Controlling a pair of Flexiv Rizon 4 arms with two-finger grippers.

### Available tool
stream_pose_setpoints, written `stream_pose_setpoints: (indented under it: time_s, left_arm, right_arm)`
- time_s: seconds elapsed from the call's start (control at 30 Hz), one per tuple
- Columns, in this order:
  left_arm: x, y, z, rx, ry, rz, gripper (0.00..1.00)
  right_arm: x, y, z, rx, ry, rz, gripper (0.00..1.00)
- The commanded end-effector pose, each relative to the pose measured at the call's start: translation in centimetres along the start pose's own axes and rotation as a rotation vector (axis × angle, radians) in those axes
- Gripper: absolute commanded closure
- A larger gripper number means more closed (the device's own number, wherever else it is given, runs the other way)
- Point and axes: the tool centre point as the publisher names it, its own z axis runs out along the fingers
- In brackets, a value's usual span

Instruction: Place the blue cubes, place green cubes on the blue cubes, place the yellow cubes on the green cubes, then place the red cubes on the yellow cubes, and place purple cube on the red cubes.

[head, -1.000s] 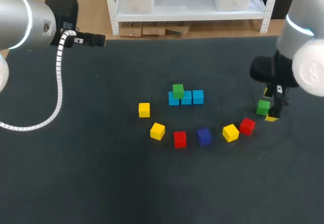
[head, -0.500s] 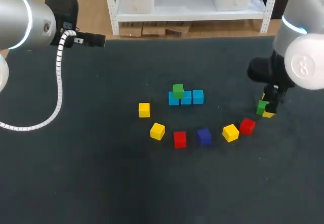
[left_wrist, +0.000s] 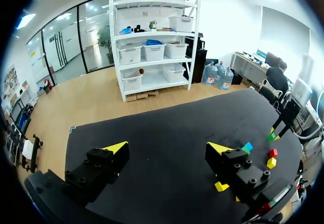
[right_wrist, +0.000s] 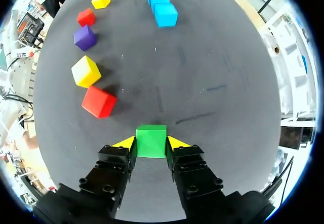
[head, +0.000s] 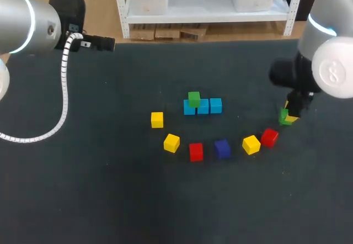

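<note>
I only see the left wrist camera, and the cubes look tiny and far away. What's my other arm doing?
Observer: The right gripper is shut on a green cube, one yellow tip on each side.
Operator: Is a green one on the blue ones yet?
Observer: Yes, the stacked green cube sits on the left end of the three blue cubes.
Operator: Where's purple?
Observer: The purple cube lies between a red cube and a yellow cube.

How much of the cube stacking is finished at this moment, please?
Done: three blue cubes stand in a row, one green cube on the end one. In hand: the right claw is shut on a second green cube. Left: the yellow cubes, red cubes and purple cube lie unstacked.
</note>
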Motion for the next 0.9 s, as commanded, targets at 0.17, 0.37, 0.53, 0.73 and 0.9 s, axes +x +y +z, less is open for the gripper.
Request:
stream_pose_setpoints:
  time_s: [0.17,0.37,0.53,0.73,0.9]
  left_arm:
    - [0.0,0.2,0.0,0.01,-0.001,0.002,0.0]
    - [0.0,0.2,0.0,0.01,-0.001,0.002,0.0]
    - [0.0,0.2,0.0,0.01,-0.001,0.002,0.0]
    - [0.0,0.2,0.0,0.01,-0.001,0.002,0.0]
    - [0.0,0.2,0.0,0.01,-0.001,0.002,0.0]
  right_arm:
    - [-3.8,0.2,-5.9,0.046,-0.002,-0.096,1.0]
    - [-8.2,-0.6,-8.4,0.067,-0.026,-0.195,1.0]
    - [-11.6,-0.6,-8.9,0.086,-0.027,-0.248,1.0]
    - [-13.8,-0.4,-7.4,0.094,-0.009,-0.271,1.0]
    - [-14.7,-0.8,-5.9,0.078,-0.002,-0.27,1.0]
